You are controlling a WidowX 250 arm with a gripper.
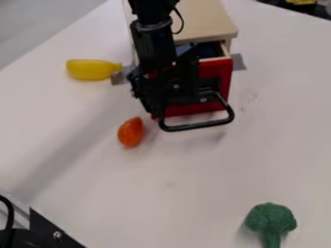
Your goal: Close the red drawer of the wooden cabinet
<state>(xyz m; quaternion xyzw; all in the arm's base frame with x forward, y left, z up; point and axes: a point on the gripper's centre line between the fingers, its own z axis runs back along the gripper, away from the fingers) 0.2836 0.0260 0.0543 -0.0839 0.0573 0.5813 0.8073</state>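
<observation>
- The arm (154,34) comes in from the top edge, over the wooden cabinet (197,17), and its gripper (167,97) hangs down at the red front of the drawer (217,77), next to the black handle (199,127).
- That handle juts out from the drawer, apparently so it can be hooked or grasped from above. Whether the gripper is spread or pressed together, and whether it touches the handle, I cannot tell.
- The drawer sits in the cabinet, its front slightly out, which is why its dark inside shows with something blue in it.
- Strips of grey tape lie flat by the cabinet's sides, one left in view (117,78), one right (238,61); they probably keep it in place.
- The yellow toy (90,69) lies on its side, narrow end towards the cabinet. The orange toy (131,132) rests on the counter (155,193) near the handle.
- The broccoli (270,219) lies well apart, stem towards the bottom edge, clear of the drawer's path.
</observation>
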